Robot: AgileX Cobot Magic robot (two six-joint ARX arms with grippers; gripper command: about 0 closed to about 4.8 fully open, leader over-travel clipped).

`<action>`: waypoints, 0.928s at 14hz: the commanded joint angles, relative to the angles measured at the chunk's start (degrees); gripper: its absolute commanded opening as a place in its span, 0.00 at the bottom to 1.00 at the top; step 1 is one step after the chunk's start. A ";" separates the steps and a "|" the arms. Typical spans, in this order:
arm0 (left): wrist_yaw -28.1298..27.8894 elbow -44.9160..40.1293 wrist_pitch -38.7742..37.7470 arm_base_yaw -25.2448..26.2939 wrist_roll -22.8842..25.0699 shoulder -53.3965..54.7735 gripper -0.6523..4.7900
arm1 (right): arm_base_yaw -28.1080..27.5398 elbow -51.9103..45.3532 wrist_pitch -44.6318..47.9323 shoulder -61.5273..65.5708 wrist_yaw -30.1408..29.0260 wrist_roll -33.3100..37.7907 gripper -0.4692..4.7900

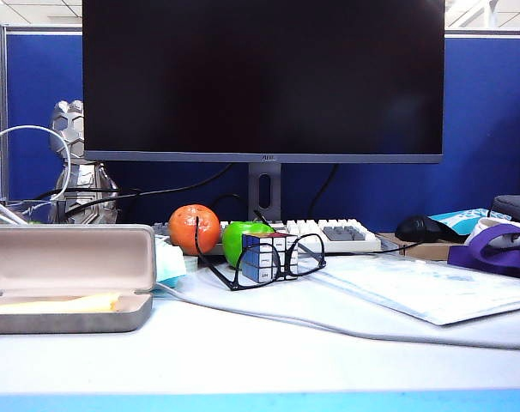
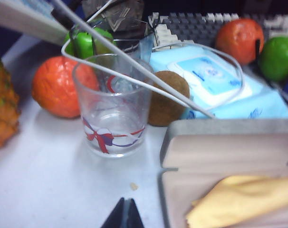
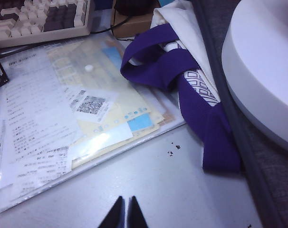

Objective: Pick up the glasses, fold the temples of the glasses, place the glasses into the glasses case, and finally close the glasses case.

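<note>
The glasses [image 1: 277, 265] stand on the desk in front of the monitor, leaning against a puzzle cube [image 1: 262, 257]. Their temples [image 1: 197, 239] are spread open and point back toward the fruit. The glasses case [image 1: 68, 280] lies open at the left with its lid up and a yellow cloth [image 1: 64, 303] inside. In the left wrist view my left gripper [image 2: 125, 205] is shut and empty over bare desk, just beside the case [image 2: 220, 138] and its cloth [image 2: 244, 199]. My right gripper [image 3: 124, 202] is shut and empty over bare desk near a document sleeve. Neither gripper shows in the exterior view.
Near the left gripper stand a clear cup [image 2: 113, 107], an orange [image 2: 56, 88], a brown kiwi [image 2: 168, 97] and a light blue packet [image 2: 215, 85], crossed by white cables. By the right gripper lie a plastic document sleeve [image 3: 63, 118], a purple-strapped bag [image 3: 182, 80] and a keyboard [image 3: 39, 19].
</note>
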 commanded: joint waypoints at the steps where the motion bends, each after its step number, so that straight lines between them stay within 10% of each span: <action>1: -0.22 -0.35 -0.55 -0.02 -2.12 0.00 0.11 | 0.04 -0.20 -0.11 0.09 0.42 0.00 0.13; 13: -7.89 17.62 8.20 0.02 -5.33 7.19 0.11 | 0.04 24.30 5.49 12.66 0.00 0.22 0.08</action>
